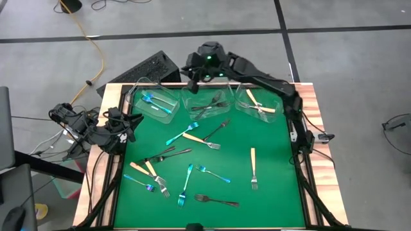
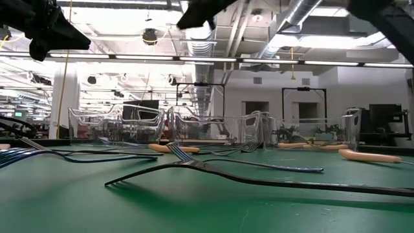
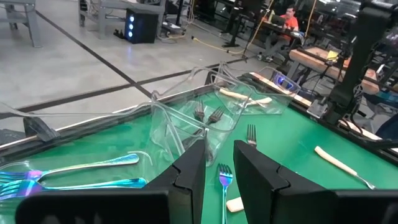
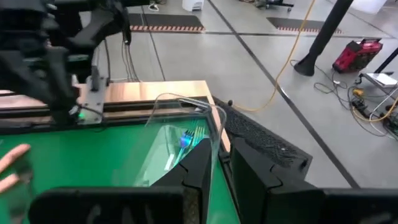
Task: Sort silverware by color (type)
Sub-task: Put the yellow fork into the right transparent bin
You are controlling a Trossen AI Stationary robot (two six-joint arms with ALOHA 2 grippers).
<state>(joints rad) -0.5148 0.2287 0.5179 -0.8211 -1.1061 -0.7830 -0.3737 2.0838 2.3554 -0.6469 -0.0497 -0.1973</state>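
Note:
Slim forks lie scattered on the green mat: blue-teal ones (image 1: 182, 133) (image 1: 185, 185), cream-handled ones (image 1: 253, 168) (image 1: 200, 140) and dark ones (image 1: 217, 201) (image 1: 216, 130). Three clear tubs stand along the far edge. The left tub (image 1: 154, 101) holds blue forks, the middle tub (image 1: 207, 102) dark ones and the right tub (image 1: 260, 102) cream ones. My right gripper (image 4: 221, 165) hangs high over the far edge by the middle tub, narrowly open with nothing between its fingers. My left gripper (image 3: 219, 165) waits at the table's left edge, slightly open and holding nothing.
A raised wooden frame (image 1: 308, 96) borders the mat. A black box (image 1: 151, 67) and cables lie on the floor beyond the far left corner. A person (image 3: 287, 17) sits far back in the room. The mat's right half has open room around the single cream fork.

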